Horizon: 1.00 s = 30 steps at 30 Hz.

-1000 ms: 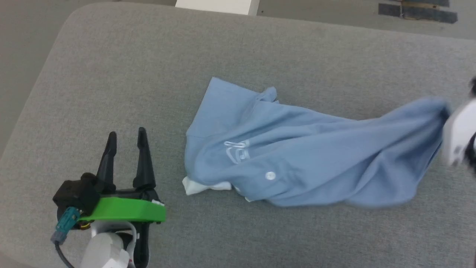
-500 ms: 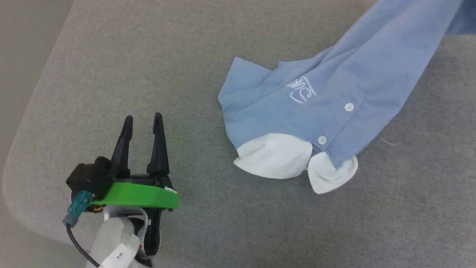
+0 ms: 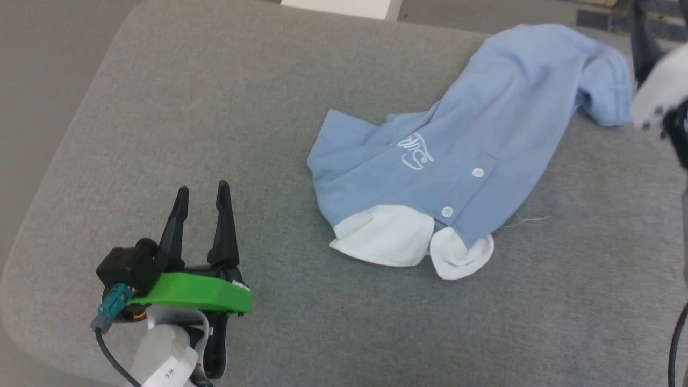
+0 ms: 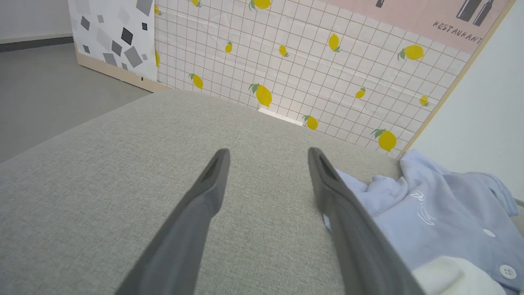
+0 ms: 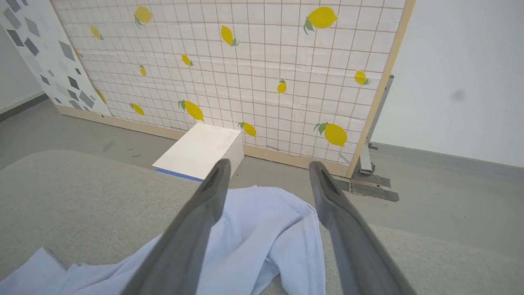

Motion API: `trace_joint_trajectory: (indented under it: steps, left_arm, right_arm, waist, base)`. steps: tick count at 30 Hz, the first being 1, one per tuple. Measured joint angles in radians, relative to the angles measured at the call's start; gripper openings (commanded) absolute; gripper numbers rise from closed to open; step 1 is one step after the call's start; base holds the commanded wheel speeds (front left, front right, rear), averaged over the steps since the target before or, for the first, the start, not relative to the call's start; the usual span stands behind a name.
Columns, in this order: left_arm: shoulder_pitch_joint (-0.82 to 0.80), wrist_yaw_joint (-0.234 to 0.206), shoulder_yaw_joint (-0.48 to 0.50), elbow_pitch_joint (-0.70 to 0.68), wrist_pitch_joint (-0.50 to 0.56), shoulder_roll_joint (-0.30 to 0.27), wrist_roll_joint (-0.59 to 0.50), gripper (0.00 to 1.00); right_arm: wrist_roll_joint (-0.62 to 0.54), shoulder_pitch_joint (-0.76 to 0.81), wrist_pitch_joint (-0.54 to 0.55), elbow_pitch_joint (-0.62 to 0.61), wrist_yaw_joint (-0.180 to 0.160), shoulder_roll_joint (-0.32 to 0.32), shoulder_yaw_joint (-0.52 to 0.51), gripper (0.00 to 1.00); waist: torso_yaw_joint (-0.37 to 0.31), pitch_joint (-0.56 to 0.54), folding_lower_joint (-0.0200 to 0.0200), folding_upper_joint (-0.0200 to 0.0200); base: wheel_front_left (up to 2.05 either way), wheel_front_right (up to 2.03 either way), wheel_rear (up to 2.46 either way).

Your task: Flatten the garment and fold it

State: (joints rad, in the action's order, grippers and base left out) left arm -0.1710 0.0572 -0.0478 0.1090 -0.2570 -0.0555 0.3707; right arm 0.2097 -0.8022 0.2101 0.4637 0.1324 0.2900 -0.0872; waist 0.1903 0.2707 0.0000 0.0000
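The garment (image 3: pixel 484 134), a light blue polo shirt, lies crumpled on the grey cushion (image 3: pixel 215 107), stretched from centre toward the far right. Its white collar (image 3: pixel 387 236) points toward me, with two white buttons (image 3: pixel 477 172) and the script logo (image 3: pixel 414 150) facing up. My left gripper (image 3: pixel 202 189) rests open at the lower left, apart from the shirt; its wrist view has the garment (image 4: pixel 442 213) just right of the left gripper (image 4: pixel 268 152). My right gripper (image 5: pixel 269 164) stands open over the far end of the garment (image 5: pixel 254 233), holding nothing. Its pale wrist (image 3: pixel 658 91) is blurred at the right edge.
The cushion's rounded left edge (image 3: pixel 48 161) drops to the floor. A white box (image 5: pixel 200 149) sits on the floor beyond the far edge, before a lemon-patterned tiled panel (image 5: pixel 245 61). A loose thread (image 3: pixel 529 220) lies right of the shirt.
The right gripper pulled the shirt's far end up and away, turning the collar into view, then let it go; that end now lies slack. The head camera shifted; the left gripper stayed put.
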Motion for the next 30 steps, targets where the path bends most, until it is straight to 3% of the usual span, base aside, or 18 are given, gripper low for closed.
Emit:
trace_joint_trajectory:
  steps: [5, 13, 17, 22, 26, 30]
  left_arm:
    - [0.027, 0.003, 0.007, 0.014, 0.0, -0.001, -0.001, 1.0]
    - [0.066, -0.003, -0.007, 0.044, 0.005, -0.005, -0.021, 1.0]
    - [0.087, -0.016, -0.014, 0.05, 0.02, -0.005, -0.023, 1.0]
    - [0.08, -0.035, -0.013, 0.072, 0.069, -0.007, -0.02, 1.0]
    - [-0.025, -0.04, -0.021, 0.125, 0.205, -0.034, -0.01, 1.0]
    - [-0.299, -0.036, -0.035, 0.238, 0.466, -0.088, 0.008, 1.0]
  right_arm:
    - [0.026, 0.242, -0.118, -0.158, 0.0, 0.0, -0.028, 1.0]
    - [0.003, 0.662, -0.215, -0.344, 0.0, -0.144, -0.111, 1.0]
    - [0.002, 0.772, -0.23, -0.394, 0.0, -0.207, -0.135, 1.0]
    - [0.01, 0.826, -0.235, -0.431, 0.0, -0.23, -0.159, 1.0]
    - [0.019, 0.825, -0.229, -0.459, 0.0, -0.237, -0.179, 1.0]
    - [0.034, 0.812, -0.212, -0.479, 0.0, -0.238, -0.168, 1.0]
  waist:
    - [-0.036, -0.051, 0.0, 0.0]
    - [-0.097, -0.123, 0.0, 0.0]
    - [-0.126, -0.145, 0.0, 0.0]
    - [-0.157, -0.156, 0.0, 0.0]
    - [-0.171, -0.137, 0.0, 0.0]
    - [-0.176, -0.087, 0.0, 0.0]
  base:
    - [0.0, 0.0, 0.0]
    - [0.0, 0.0, 0.0]
    - [0.0, 0.0, 0.0]
    - [0.0, 0.0, 0.0]
    - [0.0, 0.0, 0.0]
    - [0.0, 0.0, 0.0]
